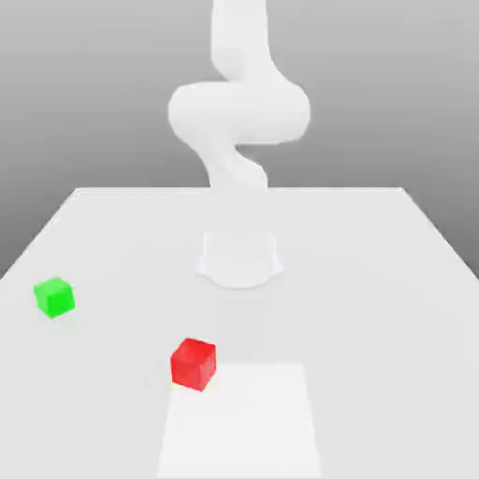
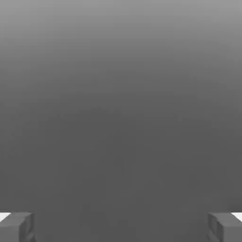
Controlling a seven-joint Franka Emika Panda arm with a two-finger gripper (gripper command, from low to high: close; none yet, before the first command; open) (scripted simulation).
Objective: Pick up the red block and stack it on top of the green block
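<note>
So in the exterior view my white Panda arm [image 1: 240, 112] was reared up over the tabletop [image 1: 374, 327], all smooth rounded shells, base planted well in from the far edge. The red block [image 1: 194, 365] sat toward the front, over a corner of a pale rectangular patch [image 1: 241, 426], and the green block [image 1: 54, 297] was well apart, off to the exterior view's left. Both were plain, crisp-edged cubes resting flat and turned at an angle to the table edges, so I figured I'd have to twist my wrist to grip red squarely. Green's flat top looked like a decent perch for it.

Over in the hand view, my claw [image 2: 121, 228] was released, blocky grey fingertips spread wide with nothing between them, just smooth grey gradient beyond. Picking up red was still to do, I reckon.
</note>
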